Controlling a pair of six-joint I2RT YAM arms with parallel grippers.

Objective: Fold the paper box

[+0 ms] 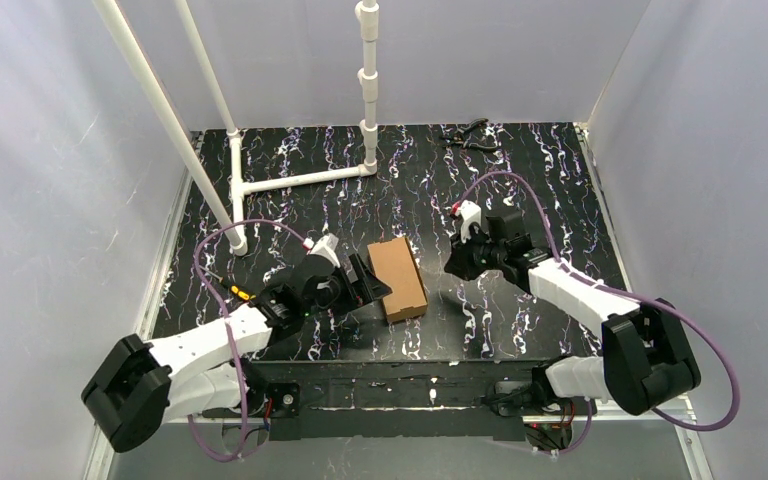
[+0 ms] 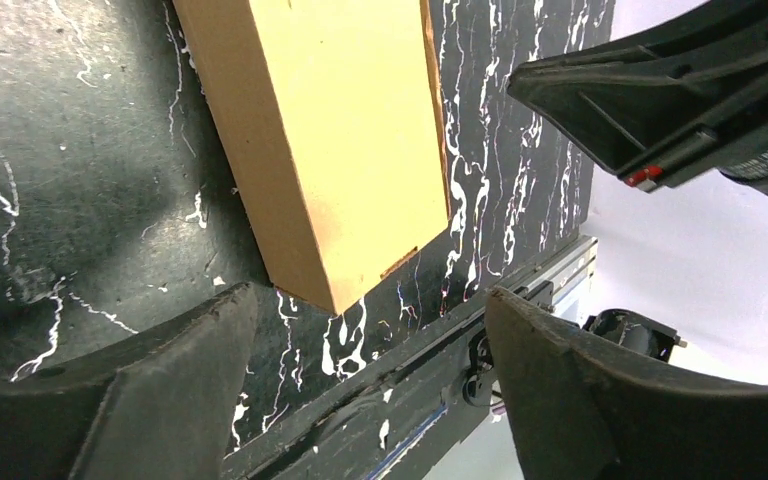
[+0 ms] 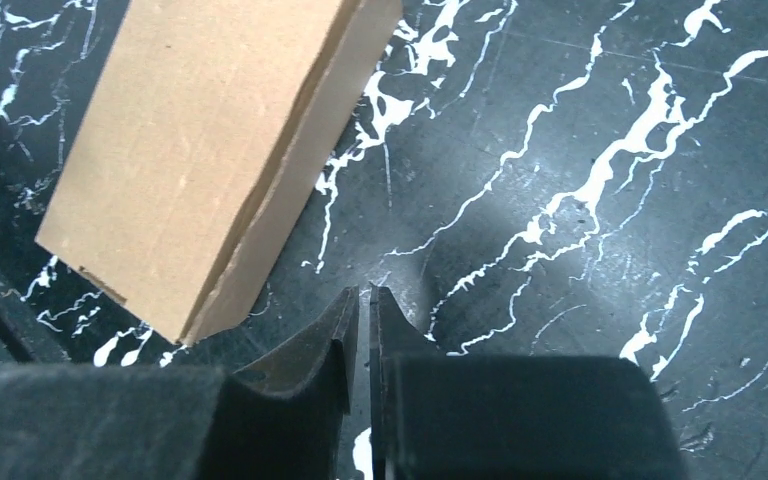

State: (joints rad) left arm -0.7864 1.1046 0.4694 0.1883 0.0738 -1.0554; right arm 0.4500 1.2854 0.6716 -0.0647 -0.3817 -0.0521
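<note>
Top external: plain brown cardboard box (image 1: 397, 277) closed mid-frame; left jaws wide, right jaws pinched, empty. Folding seemingly done; next, withdraw.

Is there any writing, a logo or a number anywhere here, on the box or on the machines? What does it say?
No text here can be read.
paper box: plain brown, with no print on the faces that show.
black casing on the right arm: faint pale lettering in the left wrist view, too small and blurred to read.
</note>
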